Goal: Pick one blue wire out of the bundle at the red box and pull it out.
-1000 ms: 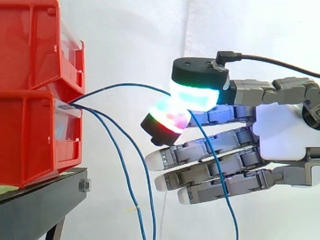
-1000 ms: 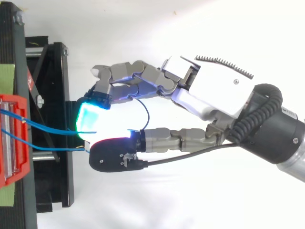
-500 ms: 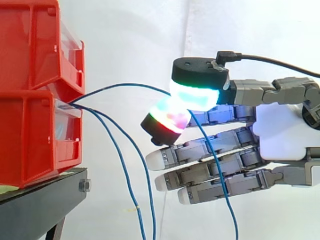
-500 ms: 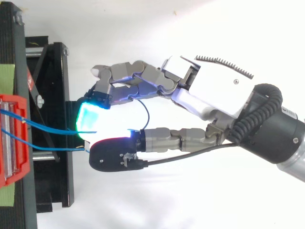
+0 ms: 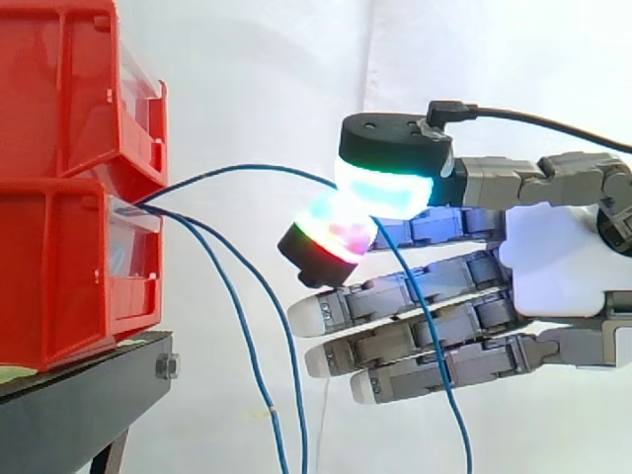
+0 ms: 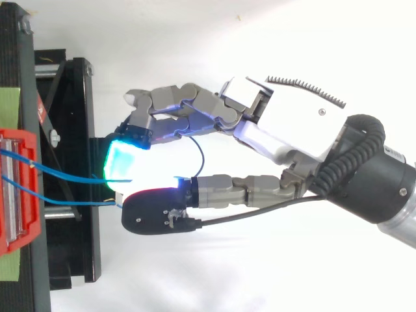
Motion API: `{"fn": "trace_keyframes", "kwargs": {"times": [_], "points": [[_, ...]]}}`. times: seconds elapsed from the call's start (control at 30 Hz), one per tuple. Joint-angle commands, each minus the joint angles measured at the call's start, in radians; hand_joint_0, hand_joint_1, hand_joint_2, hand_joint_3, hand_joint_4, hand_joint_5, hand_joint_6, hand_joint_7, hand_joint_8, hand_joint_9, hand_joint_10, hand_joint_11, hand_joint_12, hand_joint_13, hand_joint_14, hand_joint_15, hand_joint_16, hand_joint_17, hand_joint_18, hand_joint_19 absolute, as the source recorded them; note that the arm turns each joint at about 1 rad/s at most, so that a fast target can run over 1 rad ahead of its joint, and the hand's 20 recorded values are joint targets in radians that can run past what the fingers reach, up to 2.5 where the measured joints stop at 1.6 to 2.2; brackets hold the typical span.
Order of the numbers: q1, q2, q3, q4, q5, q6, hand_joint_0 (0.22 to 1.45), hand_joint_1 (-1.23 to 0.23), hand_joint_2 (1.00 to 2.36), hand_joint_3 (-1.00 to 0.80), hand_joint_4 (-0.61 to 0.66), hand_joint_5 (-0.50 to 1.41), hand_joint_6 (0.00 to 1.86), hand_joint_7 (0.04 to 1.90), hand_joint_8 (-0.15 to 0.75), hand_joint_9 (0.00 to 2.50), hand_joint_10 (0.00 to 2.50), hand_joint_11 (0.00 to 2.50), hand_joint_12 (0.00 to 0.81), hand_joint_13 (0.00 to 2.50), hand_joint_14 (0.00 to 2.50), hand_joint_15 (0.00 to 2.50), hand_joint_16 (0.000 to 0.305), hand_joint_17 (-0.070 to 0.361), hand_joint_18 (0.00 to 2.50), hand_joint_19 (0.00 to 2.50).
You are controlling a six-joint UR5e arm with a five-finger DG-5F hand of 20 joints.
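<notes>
bins [image 5: 59,197]: red, stacked on black stand [image 5: 79,405], far left | wire [image 5: 247,170]: blue, arches from lower bin's front rightward to the hand | other wires [image 5: 240,331]: two, droop from same bin | hand [image 5: 553,267]: right; thumb and one of the fingers [image 5: 331,237] pinch the wire, whose tail hangs down across the straight rest

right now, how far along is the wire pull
Done: the hand has singled out one blue wire, pinched between two glowing pads. In hand: that wire arcs loosely from the pinch back into the lower red bin, so the pull looks barely begun, if at all. Left: draw it out of the bin, clear of the other two blue wires hanging from the same bin.
</notes>
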Motion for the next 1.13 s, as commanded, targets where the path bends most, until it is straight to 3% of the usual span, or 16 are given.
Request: {"fn": "trace_keyframes", "kwargs": {"times": [0.0,1.1], "points": [[0.001,-0.001,0.0,0.0,0.0,0.0,0.6,-0.85,1.01,-0.03,-0.14,-0.11,0.84,1.23,0.253,0.65,0.01,0.3,0.404,0.22,0.0,0.08,0.063,0.142,0.15,0.02],[0.001,-0.001,0.0,0.0,-0.002,0.0,0.6,-0.85,1.01,-0.02,-0.14,-0.12,0.84,1.24,0.254,0.67,0.01,0.3,0.403,0.23,0.0,0.08,0.062,0.14,0.18,0.05]]}}
